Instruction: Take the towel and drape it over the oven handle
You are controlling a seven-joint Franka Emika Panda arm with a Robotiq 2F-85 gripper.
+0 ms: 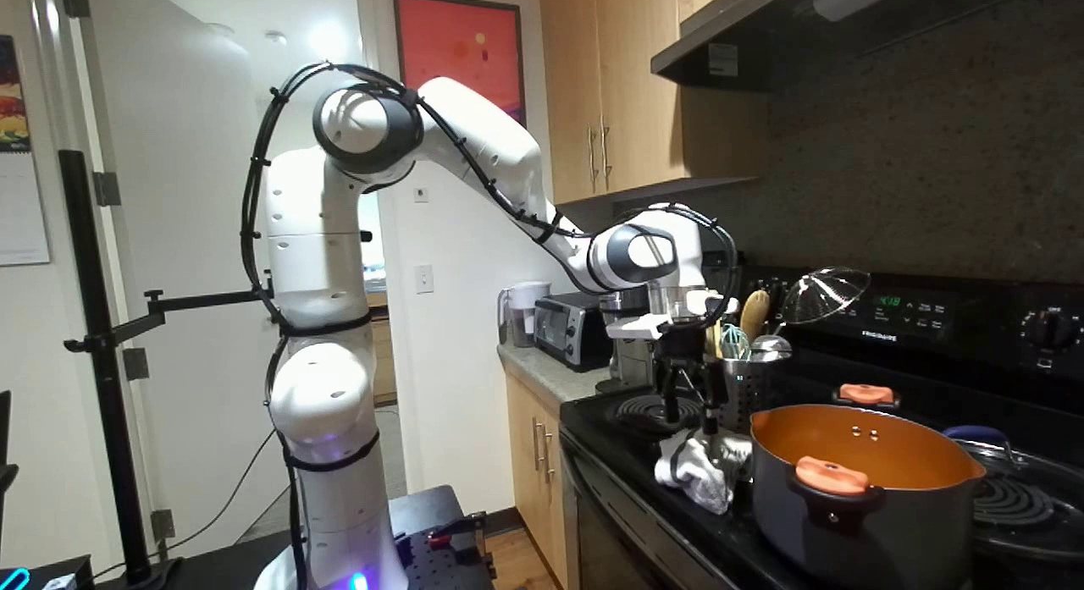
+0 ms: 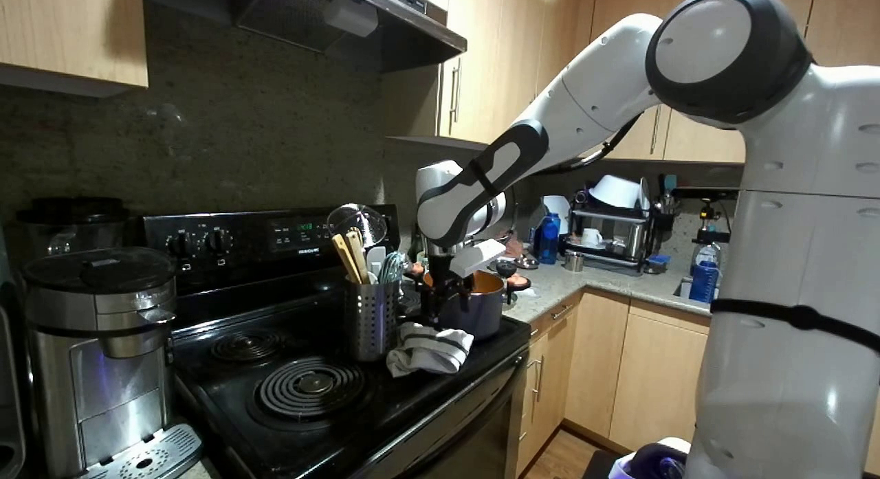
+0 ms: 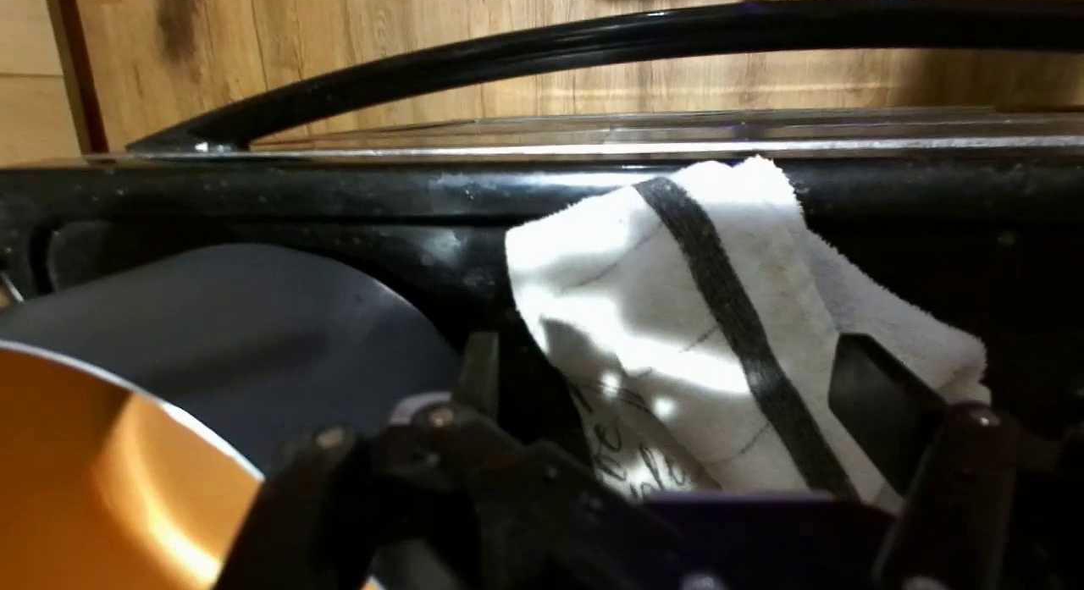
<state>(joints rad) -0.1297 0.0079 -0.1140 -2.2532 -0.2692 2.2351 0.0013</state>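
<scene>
The towel (image 1: 696, 471) is white with dark stripes and lies bunched on the black stovetop, near its front edge. It also shows in an exterior view (image 2: 432, 350) and in the wrist view (image 3: 660, 302). My gripper (image 3: 681, 387) points down over the towel with its fingers wide apart. In the wrist view the towel lies below and between the fingers, with the right finger over part of it. The gripper (image 1: 691, 408) is just above the towel in an exterior view; contact cannot be told. The oven handle (image 3: 762, 27) is a black curved bar in front of the oven, with nothing on it.
A dark pot with orange inside (image 1: 847, 531) stands close beside the towel and gripper. A metal utensil holder (image 2: 371, 321) stands behind the towel. A range hood (image 2: 412, 39) hangs above. A coffee machine (image 2: 103, 369) stands beside the stove.
</scene>
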